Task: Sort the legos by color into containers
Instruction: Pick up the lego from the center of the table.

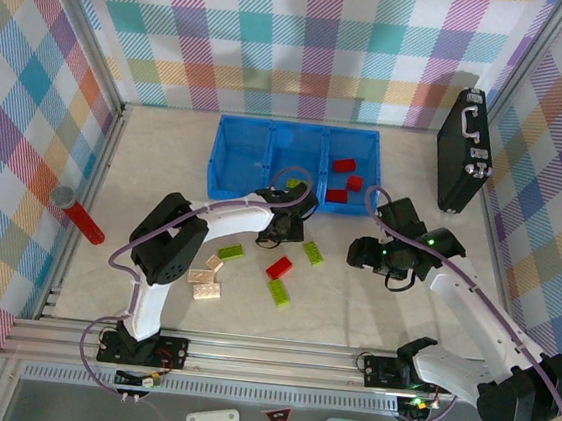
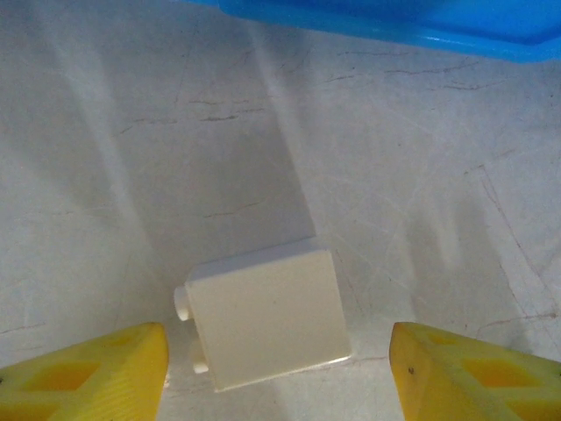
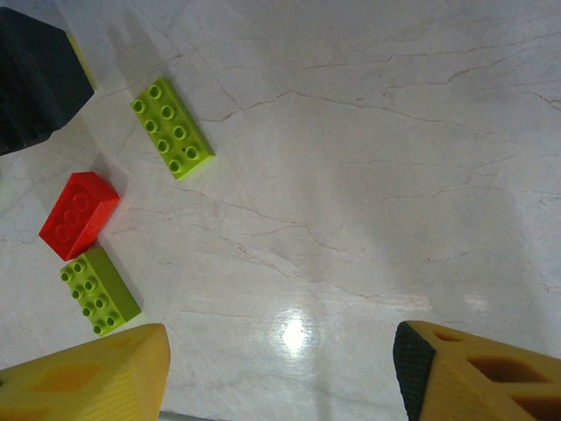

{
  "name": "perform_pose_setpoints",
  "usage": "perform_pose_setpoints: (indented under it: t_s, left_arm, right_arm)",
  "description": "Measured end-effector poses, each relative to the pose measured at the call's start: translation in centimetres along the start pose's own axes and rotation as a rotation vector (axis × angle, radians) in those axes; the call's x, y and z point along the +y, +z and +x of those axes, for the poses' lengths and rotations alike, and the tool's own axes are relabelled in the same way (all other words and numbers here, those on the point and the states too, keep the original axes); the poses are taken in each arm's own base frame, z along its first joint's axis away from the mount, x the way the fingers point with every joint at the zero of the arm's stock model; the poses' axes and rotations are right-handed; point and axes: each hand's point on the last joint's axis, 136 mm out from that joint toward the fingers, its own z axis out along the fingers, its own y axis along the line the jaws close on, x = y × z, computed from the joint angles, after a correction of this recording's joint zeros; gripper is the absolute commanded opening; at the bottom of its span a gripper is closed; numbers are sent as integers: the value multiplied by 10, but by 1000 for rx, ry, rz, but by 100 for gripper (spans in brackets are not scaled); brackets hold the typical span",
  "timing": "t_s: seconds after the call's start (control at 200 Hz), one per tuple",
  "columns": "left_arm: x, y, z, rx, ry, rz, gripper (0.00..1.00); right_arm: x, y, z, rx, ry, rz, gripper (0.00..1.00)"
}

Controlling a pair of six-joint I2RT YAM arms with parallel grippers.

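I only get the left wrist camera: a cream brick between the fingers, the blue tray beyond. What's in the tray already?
Observer: Three red bricks lie in the tray's right compartment.
Operator: Where's the right gripper?
Observer: The right gripper hangs open over bare table, near a loose red brick and green bricks.
Operator: Any more cream ones?
Observer: Yes, a cluster of cream bricks lies beside the left arm.

Scattered legos before blue containers
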Motion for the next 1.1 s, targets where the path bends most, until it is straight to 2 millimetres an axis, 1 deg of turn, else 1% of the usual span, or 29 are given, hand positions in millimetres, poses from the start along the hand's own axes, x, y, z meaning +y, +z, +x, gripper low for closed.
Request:
perform_pose_setpoints:
  t_s: [0.17,0.365,0.55,1.1]
  left_arm:
    - [0,9,1,6,1,-18,63]
    - [0,10,-1,-3,-1,-25,57]
    - [1,10,-2,-5,0,-32,54]
    - [2,10,-1,-4,1,-35,52]
  right_arm:
    - [-1,2,2,6,-1,4,69]
    - [-1,2,2,6,-1,4,69]
    - [-1,2,2,6,-1,4,69]
    - [-1,2,3,11,0,-1,69]
